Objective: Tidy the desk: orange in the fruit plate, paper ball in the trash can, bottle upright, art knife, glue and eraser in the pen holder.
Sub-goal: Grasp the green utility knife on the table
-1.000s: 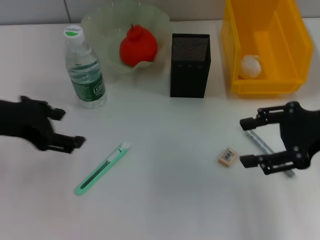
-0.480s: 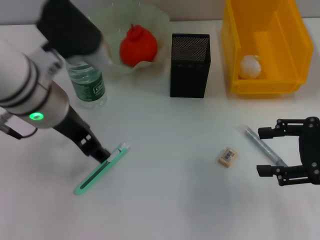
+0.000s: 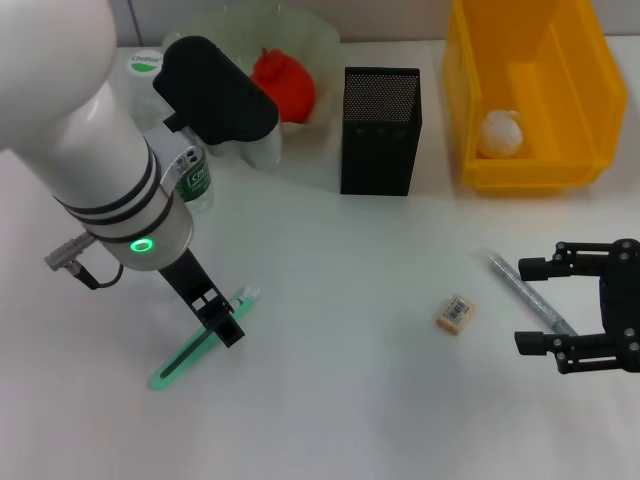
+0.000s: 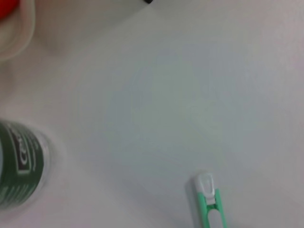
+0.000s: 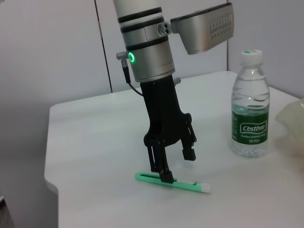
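Observation:
The green art knife (image 3: pixel 196 346) lies flat at front left. My left gripper (image 3: pixel 220 320) is down over its middle, open, one finger on each side of the knife (image 5: pixel 171 182). The left gripper (image 5: pixel 176 165) shows its spread fingers in the right wrist view. The knife's white tip (image 4: pixel 206 183) shows in the left wrist view. My right gripper (image 3: pixel 522 305) is open at the right edge, high above the grey glue stick (image 3: pixel 515 285). The eraser (image 3: pixel 455 313) lies just left of it. The bottle (image 5: pixel 250 122) stands upright. A red orange (image 3: pixel 287 82) sits in the fruit plate (image 3: pixel 312 30).
The black mesh pen holder (image 3: pixel 380 130) stands at the back centre. The yellow trash can (image 3: pixel 590 120) at back right holds the paper ball (image 3: pixel 502 133). My left arm hides part of the bottle (image 3: pixel 193 180) and the plate.
My left arm swung in from the left edge and came down over the art knife. My right gripper drew back to the right, uncovering most of the glue stick.

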Robot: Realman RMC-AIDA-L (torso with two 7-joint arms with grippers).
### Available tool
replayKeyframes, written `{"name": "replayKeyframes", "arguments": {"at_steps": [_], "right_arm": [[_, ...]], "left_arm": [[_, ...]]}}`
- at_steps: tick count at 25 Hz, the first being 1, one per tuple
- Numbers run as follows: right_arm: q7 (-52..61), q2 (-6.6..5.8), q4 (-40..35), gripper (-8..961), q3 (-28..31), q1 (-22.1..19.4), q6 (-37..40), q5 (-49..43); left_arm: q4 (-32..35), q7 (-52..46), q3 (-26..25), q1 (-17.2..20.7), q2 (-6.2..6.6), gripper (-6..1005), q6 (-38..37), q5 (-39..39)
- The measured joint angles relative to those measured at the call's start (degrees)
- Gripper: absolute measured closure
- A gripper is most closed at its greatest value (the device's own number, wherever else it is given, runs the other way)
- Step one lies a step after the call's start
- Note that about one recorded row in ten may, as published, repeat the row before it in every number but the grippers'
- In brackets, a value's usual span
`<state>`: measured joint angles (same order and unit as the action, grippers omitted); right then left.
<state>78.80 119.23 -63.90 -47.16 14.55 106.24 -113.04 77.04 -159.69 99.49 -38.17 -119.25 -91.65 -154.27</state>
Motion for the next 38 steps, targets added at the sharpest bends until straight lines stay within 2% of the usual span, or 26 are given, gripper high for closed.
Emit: {"name": "replayKeyframes", "arguments": {"at_steps": [10,20,25,30,36,38], "right_arm": [[0.3,-0.05,0.0,191,0.1,0.1,-0.4,-0.1],[0.3,-0.09,0.4,191,0.1,0.5,-1.1,-0.4],[0.3,-0.15,0.5,191,0.1,0.6,-1.3,-0.5],[0.3,-0.15,0.6,192,0.1,0.6,-1.5,-0.5],[0.4,-0.11,1.1,192,0.1,0.7,-2.5,-0.5],[0.4,-0.14,1.3,191,0.1,0.7,-2.7,-0.5]], "left_arm": [[-1.6,-1.0,3.0,-0.3,0.04,187,3.0,0.1],[-4.5,-1.3,3.7,-1.6,0.07,190,4.5,0.1],[-5.5,-1.3,3.7,-2.2,0.07,259,4.6,0.1],[-8.8,-1.3,4.1,-3.9,0.07,445,4.8,0.1],[-7.9,-1.4,4.3,-3.9,0.07,716,5.1,0.3],[-7.9,-1.3,4.3,-3.8,0.07,762,5.1,0.6]]}}
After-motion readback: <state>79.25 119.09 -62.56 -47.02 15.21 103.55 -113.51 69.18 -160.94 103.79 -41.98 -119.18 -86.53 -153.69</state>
